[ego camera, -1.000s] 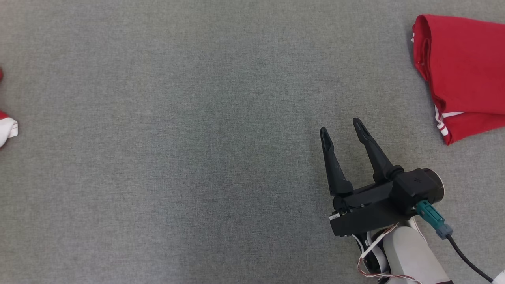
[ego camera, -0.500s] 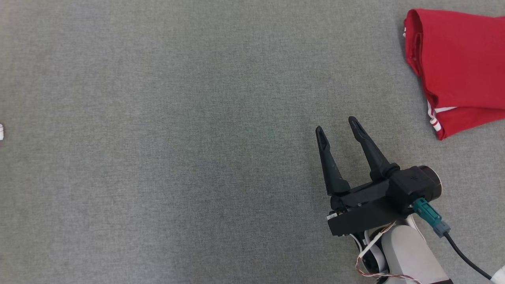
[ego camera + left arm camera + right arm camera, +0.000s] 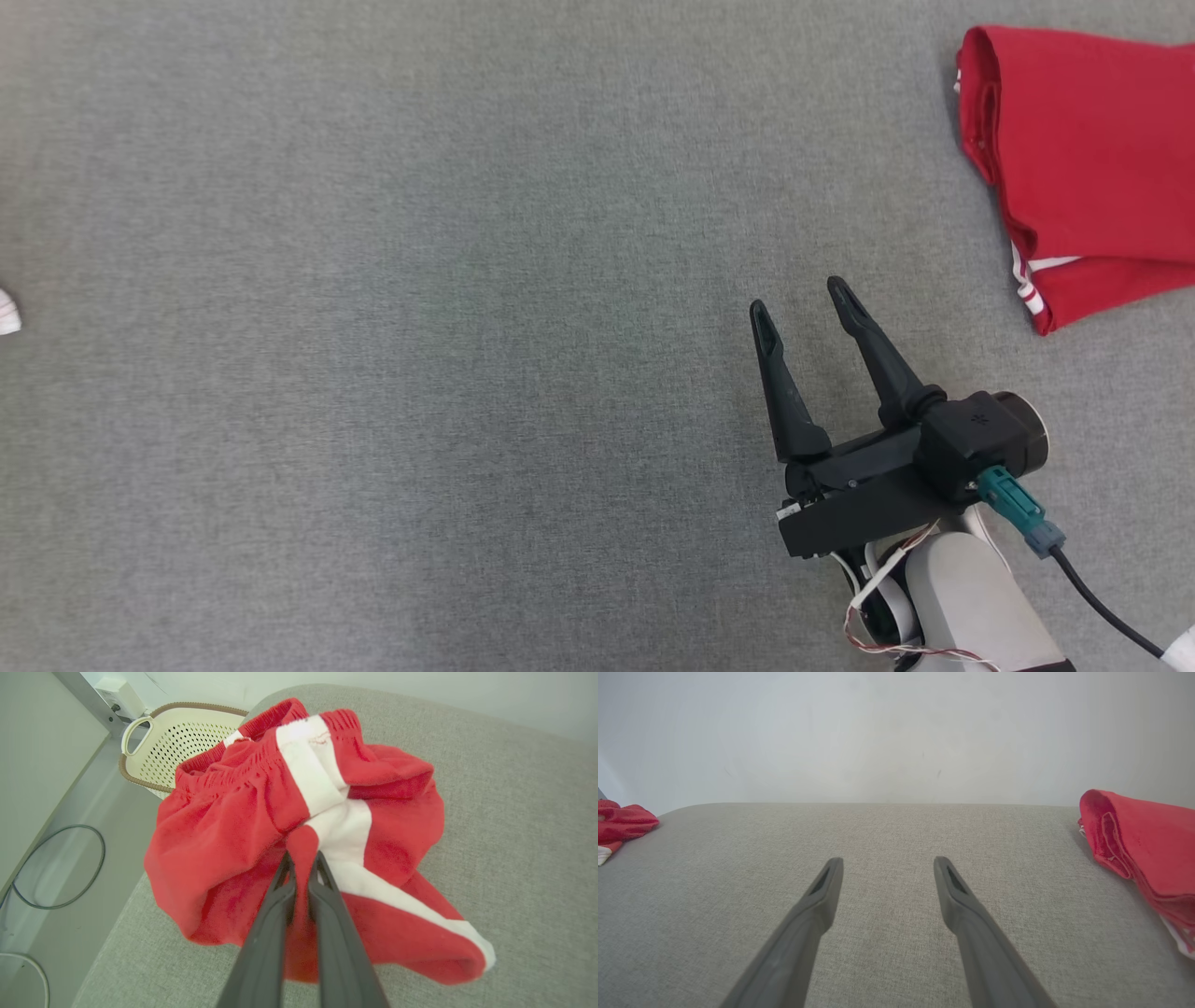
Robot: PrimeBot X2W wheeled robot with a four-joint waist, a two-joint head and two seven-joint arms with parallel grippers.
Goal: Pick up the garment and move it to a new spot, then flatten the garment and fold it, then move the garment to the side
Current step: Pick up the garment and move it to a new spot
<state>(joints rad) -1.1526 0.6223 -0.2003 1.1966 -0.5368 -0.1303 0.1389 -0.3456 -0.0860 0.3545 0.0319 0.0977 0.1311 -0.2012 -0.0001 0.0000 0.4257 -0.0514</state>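
Observation:
The garment is a pair of crumpled red shorts with a white side stripe, bunched near the rounded corner of the grey padded table. My left gripper is shut on a red fold at the middle of the shorts. In the head view a white tip of the shorts peeks in at the left edge. The right wrist view has the shorts far left. My right gripper hovers open and holds nothing over bare table at the lower right, its fingers spread wide.
A second red garment, folded, lies at the table's far right. Beyond the table corner a cream perforated basket stands on the floor, with a cable loop nearby. A pale wall rises behind the table's far edge.
The head camera has shifted a little, so the folded garment sits further left. Less of the shorts shows at the left edge. The right gripper has kept its open pose.

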